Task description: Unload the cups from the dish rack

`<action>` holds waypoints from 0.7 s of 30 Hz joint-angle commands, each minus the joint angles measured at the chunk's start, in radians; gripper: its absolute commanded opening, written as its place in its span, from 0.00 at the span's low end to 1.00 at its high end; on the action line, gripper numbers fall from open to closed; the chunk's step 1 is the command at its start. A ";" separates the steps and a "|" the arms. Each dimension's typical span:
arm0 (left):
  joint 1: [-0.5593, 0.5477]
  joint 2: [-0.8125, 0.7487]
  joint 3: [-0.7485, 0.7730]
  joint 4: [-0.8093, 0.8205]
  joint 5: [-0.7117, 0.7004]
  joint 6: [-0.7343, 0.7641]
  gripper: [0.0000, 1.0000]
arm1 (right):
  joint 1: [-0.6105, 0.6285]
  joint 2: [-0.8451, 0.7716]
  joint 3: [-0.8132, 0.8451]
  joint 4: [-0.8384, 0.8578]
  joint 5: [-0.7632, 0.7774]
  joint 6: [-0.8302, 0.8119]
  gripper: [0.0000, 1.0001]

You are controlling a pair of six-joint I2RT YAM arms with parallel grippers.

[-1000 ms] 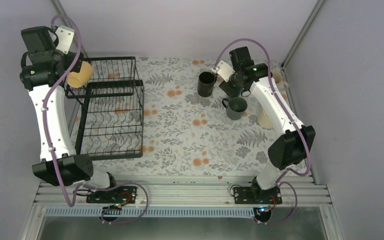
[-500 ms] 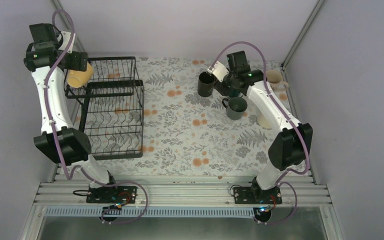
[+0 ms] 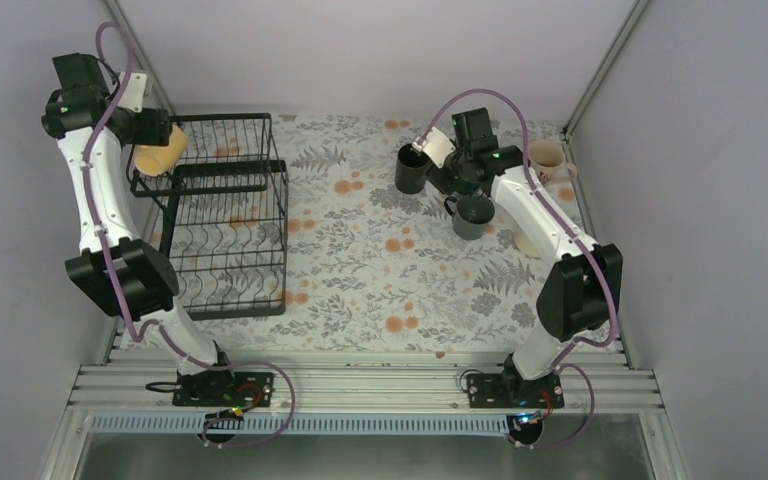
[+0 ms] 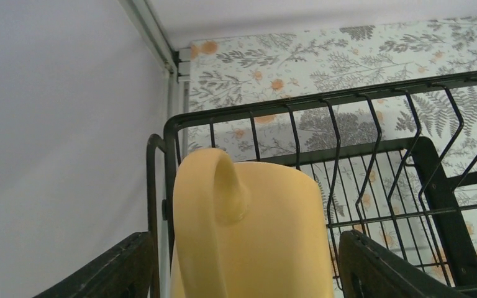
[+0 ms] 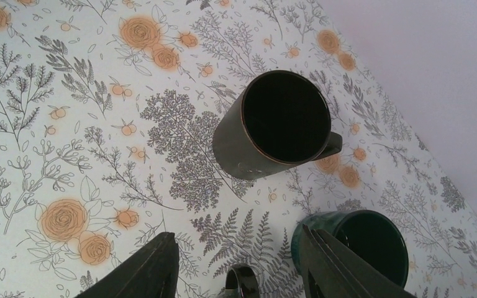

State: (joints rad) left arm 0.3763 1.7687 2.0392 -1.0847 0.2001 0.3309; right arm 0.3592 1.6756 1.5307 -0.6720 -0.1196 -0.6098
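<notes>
The yellow mug (image 3: 161,157) lies on its side on the raised upper shelf of the black wire dish rack (image 3: 285,230). My left gripper (image 3: 156,142) is open, with one finger on each side of the mug (image 4: 267,236) and a small gap on both sides. My right gripper (image 3: 452,180) is open and empty above the table. A tall dark mug (image 5: 282,127) stands upright ahead of it, and the dark green mug (image 5: 363,248) stands by its right finger (image 5: 329,267). A dark mug handle (image 5: 243,284) shows between the fingers.
A beige mug (image 3: 546,155) stands at the far right by the corner post. A cream mug (image 3: 528,242) is partly hidden behind my right forearm. The rack's lower tray holds nothing. The side wall is close on the left of the rack (image 4: 323,99).
The left arm's elbow has swung forward while its gripper stayed at the yellow mug. The right gripper has shifted a little left, towards the tall dark mug.
</notes>
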 commanded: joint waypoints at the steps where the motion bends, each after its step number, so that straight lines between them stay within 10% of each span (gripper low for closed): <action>1: 0.033 0.054 0.046 -0.032 0.141 -0.019 0.73 | -0.005 0.006 -0.020 0.031 -0.012 -0.019 0.51; 9: 0.056 0.100 0.069 -0.033 0.208 -0.017 0.69 | -0.017 0.002 -0.017 0.025 -0.014 -0.027 0.51; 21: 0.056 0.094 0.076 -0.042 0.262 -0.014 0.22 | -0.020 0.003 -0.011 0.003 -0.013 -0.021 0.51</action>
State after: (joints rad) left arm 0.4294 1.8618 2.0933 -1.1049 0.4244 0.3248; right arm 0.3450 1.6764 1.5223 -0.6670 -0.1192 -0.6247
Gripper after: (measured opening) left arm 0.280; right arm 0.511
